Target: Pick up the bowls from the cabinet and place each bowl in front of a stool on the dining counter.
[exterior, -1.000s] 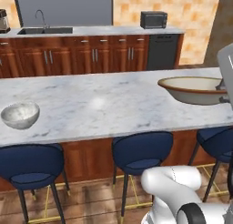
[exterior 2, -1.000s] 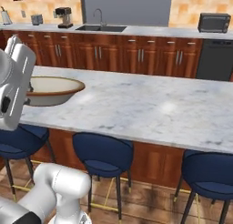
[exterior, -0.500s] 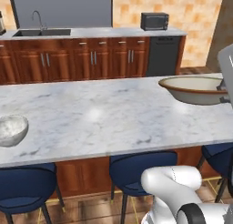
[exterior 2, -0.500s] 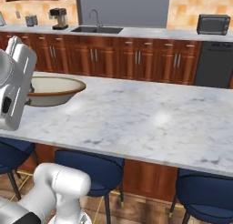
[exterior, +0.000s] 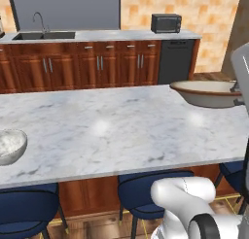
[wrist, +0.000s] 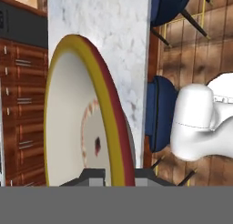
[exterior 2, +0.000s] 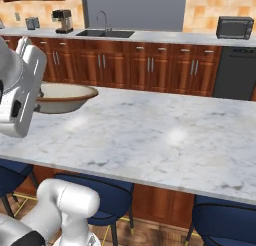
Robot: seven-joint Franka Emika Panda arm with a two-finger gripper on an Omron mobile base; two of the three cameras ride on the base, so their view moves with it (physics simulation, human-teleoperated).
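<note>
My gripper (wrist: 116, 175) is shut on the rim of the wide, shallow cream bowl (exterior: 206, 93) with its brown edge, holding it level just above the dining counter (exterior: 112, 131). The same bowl (exterior 2: 65, 97) hangs at the left of the right base view, beside my hand; in the hand view the bowl (wrist: 73, 123) is seen edge-on over the marble. The deep grey-white marbled bowl (exterior: 9, 145) rests on the counter's near left edge, above a dark blue stool (exterior: 24, 211). Another stool (exterior: 151, 192) stands under the middle of the counter.
Behind the island runs the wall counter with a sink (exterior: 44, 35), a microwave (exterior: 166, 23) and a dark dishwasher (exterior: 176, 60). A coffee machine (exterior 2: 62, 21) stands at its left end. More stools (exterior 2: 225, 220) line the near side of the island.
The island's near edge and stools have shifted down in view, so the base has driven slightly toward the island. The cream bowl stays in my shut gripper at the same place in view.
</note>
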